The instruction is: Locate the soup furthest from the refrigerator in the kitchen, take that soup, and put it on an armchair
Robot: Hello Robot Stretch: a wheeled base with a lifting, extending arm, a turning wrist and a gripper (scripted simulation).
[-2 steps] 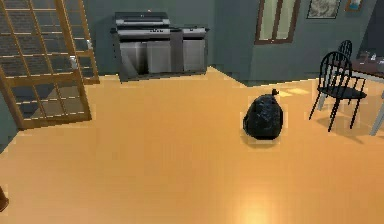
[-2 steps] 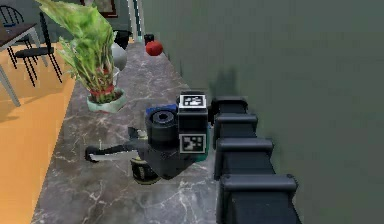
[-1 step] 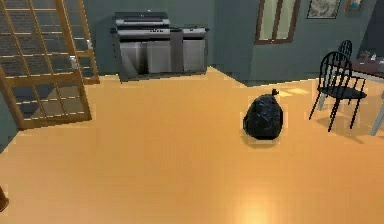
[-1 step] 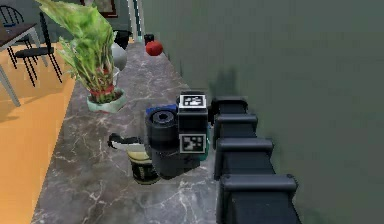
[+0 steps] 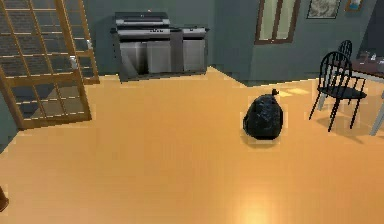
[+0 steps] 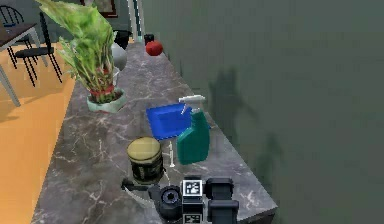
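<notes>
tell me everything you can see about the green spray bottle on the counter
The spray bottle has a teal-green, plastic-looking body and a white trigger head. It stands upright on the grey marbled counter, near the wall. A blue boxy thing overlaps its upper left; whether they touch cannot be told. A round can stands just left of it.

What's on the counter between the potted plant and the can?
Nothing: the counter between the plant and the can is bare, as the arm side view shows.

text: none legible | labels: none legible | numbers, signs: none legible
</notes>
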